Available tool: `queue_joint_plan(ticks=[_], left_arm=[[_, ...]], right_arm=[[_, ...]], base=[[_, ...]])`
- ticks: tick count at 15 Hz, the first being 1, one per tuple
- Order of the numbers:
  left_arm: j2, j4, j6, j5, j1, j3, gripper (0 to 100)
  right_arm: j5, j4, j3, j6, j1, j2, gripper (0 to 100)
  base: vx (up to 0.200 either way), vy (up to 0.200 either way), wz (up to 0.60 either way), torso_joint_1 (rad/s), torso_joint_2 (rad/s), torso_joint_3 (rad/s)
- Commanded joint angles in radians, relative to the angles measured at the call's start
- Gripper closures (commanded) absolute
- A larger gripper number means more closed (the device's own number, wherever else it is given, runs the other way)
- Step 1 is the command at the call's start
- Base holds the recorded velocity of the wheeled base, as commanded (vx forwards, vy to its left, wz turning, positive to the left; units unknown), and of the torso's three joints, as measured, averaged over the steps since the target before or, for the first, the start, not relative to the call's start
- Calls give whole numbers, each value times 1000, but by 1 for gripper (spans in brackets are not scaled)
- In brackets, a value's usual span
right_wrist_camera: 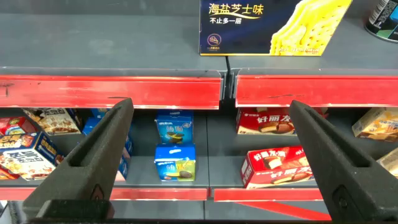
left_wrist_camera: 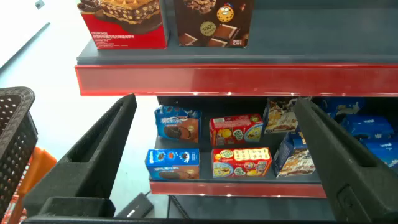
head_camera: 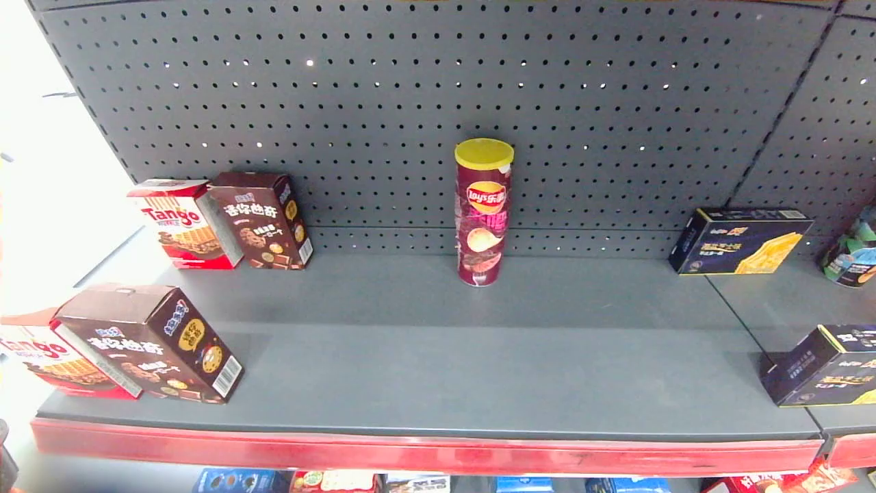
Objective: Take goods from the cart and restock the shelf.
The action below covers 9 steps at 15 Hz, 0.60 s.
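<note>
Facing the shelf (head_camera: 438, 370), left gripper (left_wrist_camera: 216, 104) and right gripper (right_wrist_camera: 211, 107) stand spread apart, empty.
Chip can (head_camera: 483, 212) is judged light, stiff, slick, dentable; hold mid-body across the tube.

Shelf (head_camera: 438, 370) looked like matt grey painted metal, same for the perforated backboard (head_camera: 410, 103) at 12 o'clock. Red edge strip (head_camera: 424, 452) at 6 was glossy, a bit scuffed. Can (head_camera: 483, 219) had a shiny printed wrap and a smooth yellow plastic lid (head_camera: 484, 153). Boxes (head_camera: 147, 342) at 8 were glossy cardboard. Fingers (left_wrist_camera: 93, 155) of the left gripper (left_wrist_camera: 214, 102) were matt black and grainy.
</note>
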<state>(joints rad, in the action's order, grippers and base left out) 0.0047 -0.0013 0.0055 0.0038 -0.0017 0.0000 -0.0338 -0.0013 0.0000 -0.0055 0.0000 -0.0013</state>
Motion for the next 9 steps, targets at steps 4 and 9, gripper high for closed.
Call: queue_joint_plan(ticks=[4, 9], left_arm=[[0, 1, -1, -1, 0, 0, 0], [0, 1, -1, -1, 0, 0, 0]], right_arm=[[-1, 1, 0, -2, 0, 1, 0], [-1, 1, 0, -4, 0, 1, 0]], base=[[0, 0, 150, 1, 1, 2], [0, 0, 600, 4, 1, 0]])
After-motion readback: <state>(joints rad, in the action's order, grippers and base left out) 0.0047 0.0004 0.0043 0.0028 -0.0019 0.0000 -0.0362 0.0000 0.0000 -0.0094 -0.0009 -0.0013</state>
